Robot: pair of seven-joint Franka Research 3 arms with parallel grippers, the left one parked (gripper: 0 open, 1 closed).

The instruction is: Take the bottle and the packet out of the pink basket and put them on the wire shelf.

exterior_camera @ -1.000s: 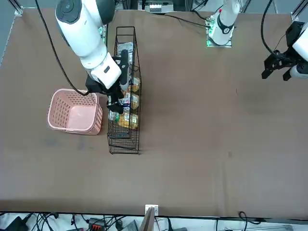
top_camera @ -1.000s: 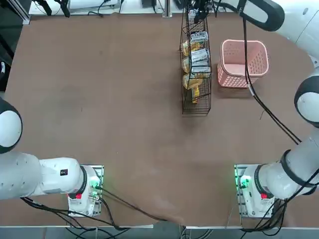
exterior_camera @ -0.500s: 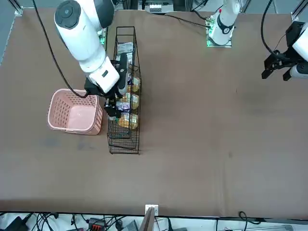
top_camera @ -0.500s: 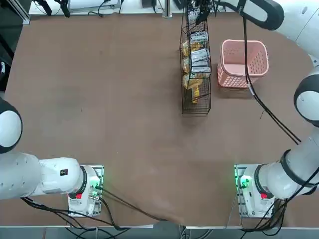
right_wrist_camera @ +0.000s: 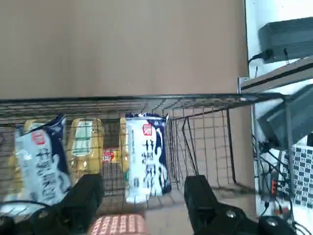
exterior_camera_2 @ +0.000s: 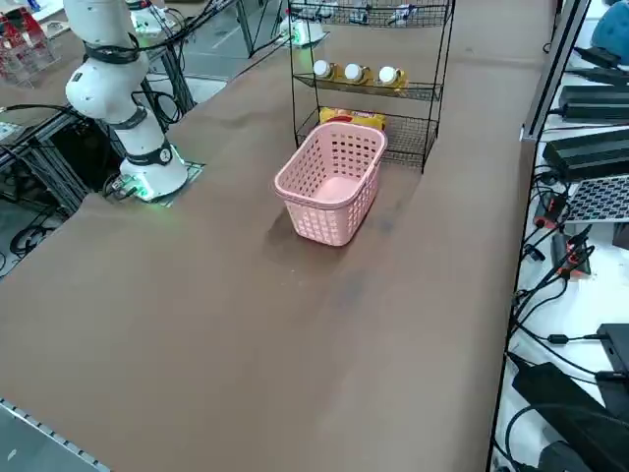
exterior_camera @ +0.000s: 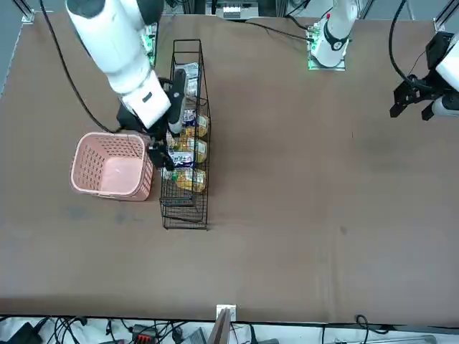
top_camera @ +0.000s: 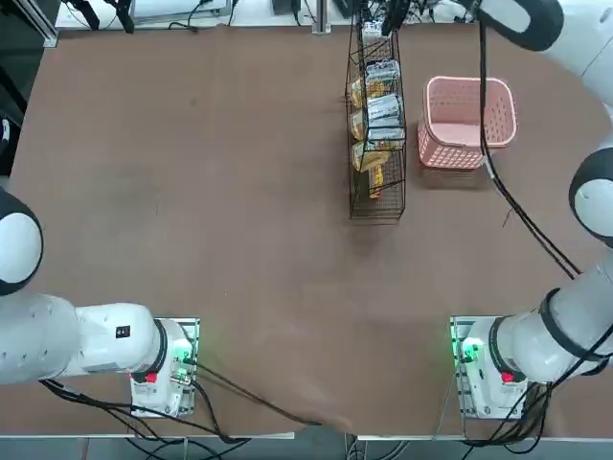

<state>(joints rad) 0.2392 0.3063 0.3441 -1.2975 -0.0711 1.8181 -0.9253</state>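
with both packets point(right_wrist_camera: 147, 155) lying on the wire shelf point(right_wrist_camera: 230, 142), placing looks finished! the end effector point(right_wrist_camera: 144, 196) spreads wide, gripping nothing; next, back clear without snagging the rack.

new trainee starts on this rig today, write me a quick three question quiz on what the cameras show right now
1. True or false: the pink basket stands beside the wire shelf, not on it.
2. Multiple choice: how do the right gripper's fingers stand at the shelf?
a) shut on a bottle
b) open, with nothing between them gripped
c) shut on the basket's rim
3. Fill in the blank: the bottles lying in a row on one tier have caps coloured ____.

Key: 1 true; 2 b; 3 white
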